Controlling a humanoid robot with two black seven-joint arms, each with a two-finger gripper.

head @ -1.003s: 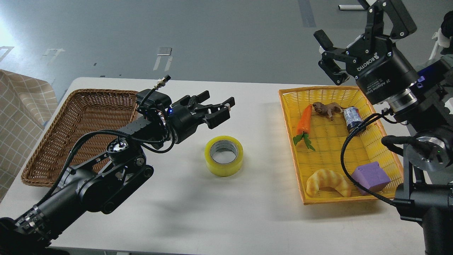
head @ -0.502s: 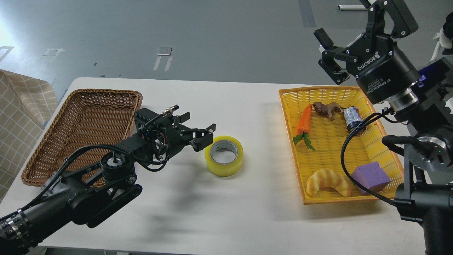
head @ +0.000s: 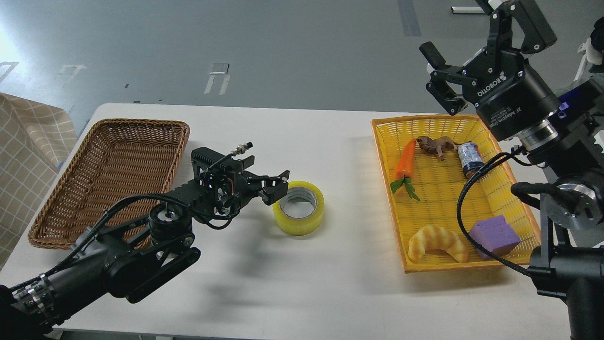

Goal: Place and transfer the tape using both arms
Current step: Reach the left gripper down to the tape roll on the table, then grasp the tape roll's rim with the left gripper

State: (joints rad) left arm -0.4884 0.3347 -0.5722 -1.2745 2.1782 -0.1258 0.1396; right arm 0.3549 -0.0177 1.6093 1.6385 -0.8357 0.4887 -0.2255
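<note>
The yellow tape roll (head: pixel 302 223) lies flat on the white table (head: pixel 330 293), grey core ring facing up. My left gripper (head: pixel 279 185) is low at the roll's left rim, open. One finger (head: pixel 276 193) is right against the rim and the other is clear of the roll, further back and to the left. Whether it touches the roll I cannot tell. My right gripper (head: pixel 457 28) is high above the far corner of the yellow basket (head: pixel 384 189), open wide and empty, with one fingertip cut off by the top edge.
A brown wicker basket (head: pixel 113 174) stands at the left. The yellow basket holds a carrot (head: pixel 406 158), a toy animal (head: pixel 436 144), a can (head: pixel 469 158), a croissant toy (head: pixel 436 241) and a purple block (head: pixel 494 234). Checked cloth (head: pixel 28 156) hangs at far left.
My left gripper dropped from above the table and moved a little left, down to the tape's left rim. The tape has not moved. My right gripper stays raised, almost still.
</note>
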